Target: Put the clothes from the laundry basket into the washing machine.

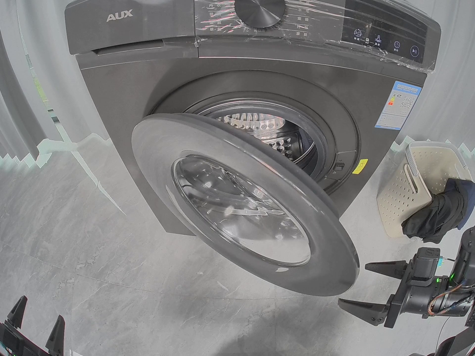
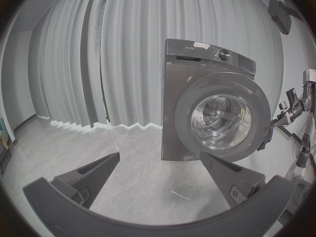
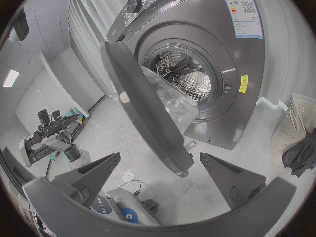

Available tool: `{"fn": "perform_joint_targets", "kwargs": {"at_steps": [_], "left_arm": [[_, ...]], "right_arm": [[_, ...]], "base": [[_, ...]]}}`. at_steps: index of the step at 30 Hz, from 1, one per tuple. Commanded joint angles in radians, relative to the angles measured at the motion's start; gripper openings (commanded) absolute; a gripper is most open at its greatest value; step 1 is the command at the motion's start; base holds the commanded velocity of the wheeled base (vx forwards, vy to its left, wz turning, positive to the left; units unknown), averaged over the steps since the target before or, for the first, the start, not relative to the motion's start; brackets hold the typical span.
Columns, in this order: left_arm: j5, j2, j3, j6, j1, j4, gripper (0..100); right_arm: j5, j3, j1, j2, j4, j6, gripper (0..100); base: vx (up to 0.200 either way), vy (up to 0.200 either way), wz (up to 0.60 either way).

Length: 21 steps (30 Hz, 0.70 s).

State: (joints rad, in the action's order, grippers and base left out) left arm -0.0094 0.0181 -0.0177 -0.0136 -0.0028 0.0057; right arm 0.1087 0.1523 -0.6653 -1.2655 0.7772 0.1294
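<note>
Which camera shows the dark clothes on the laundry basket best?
Head view: the dark clothes drape plainly over the laundry basket rim. Right wrist view catches them at its edge; left wrist view gives at most a dark sliver past the washer door.

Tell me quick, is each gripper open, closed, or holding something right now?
Left gripper: open, holding nothing.
Right gripper: open, holding nothing.

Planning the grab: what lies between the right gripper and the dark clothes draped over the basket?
Bare floor only, in the head view; the right gripper and dark clothes are apart.
</note>
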Motion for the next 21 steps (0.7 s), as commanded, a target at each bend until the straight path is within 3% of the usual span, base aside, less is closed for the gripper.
{"fn": "perform_joint_targets", "kwargs": {"at_steps": [1,3,6,7,8,10,13,17,21], "left_arm": [[0.000,-0.017,0.015,0.000,0.000,0.000,100],[0.000,-0.018,0.015,0.000,0.000,0.000,100],[0.000,-0.017,0.015,0.000,0.000,0.000,100],[0.000,-0.017,0.015,0.000,0.000,0.000,100],[0.000,-0.017,0.015,0.000,0.000,0.000,100],[0.000,-0.017,0.015,0.000,0.000,0.000,100],[0.000,-0.017,0.015,0.000,0.000,0.000,100],[-0.001,-0.018,0.015,-0.002,0.000,0.002,100],[0.000,-0.017,0.015,-0.002,0.000,0.002,100]], "right_arm": [[-0.006,-0.054,0.010,0.129,-0.015,-0.004,100],[-0.007,-0.071,0.052,0.164,-0.018,-0.008,100],[0.000,-0.065,0.171,0.178,-0.039,-0.014,100],[0.000,-0.065,0.171,0.178,-0.039,-0.014,100],[0.017,-0.043,0.233,0.167,-0.042,-0.014,100],[0.032,-0.010,0.282,0.153,-0.046,-0.013,100],[0.023,0.042,0.306,0.067,-0.046,-0.013,100],[-0.035,0.096,0.302,-0.069,-0.032,-0.004,100],[-0.041,0.112,0.288,-0.146,-0.030,0.004,100]], "base": [[0.000,0.000,0.00],[0.000,0.000,0.00],[0.000,0.000,0.00],[0.000,0.000,0.00],[0.000,0.000,0.00],[0.000,0.000,0.00],[0.000,0.000,0.00],[0.000,0.000,0.00],[0.000,0.000,0.00]]}}
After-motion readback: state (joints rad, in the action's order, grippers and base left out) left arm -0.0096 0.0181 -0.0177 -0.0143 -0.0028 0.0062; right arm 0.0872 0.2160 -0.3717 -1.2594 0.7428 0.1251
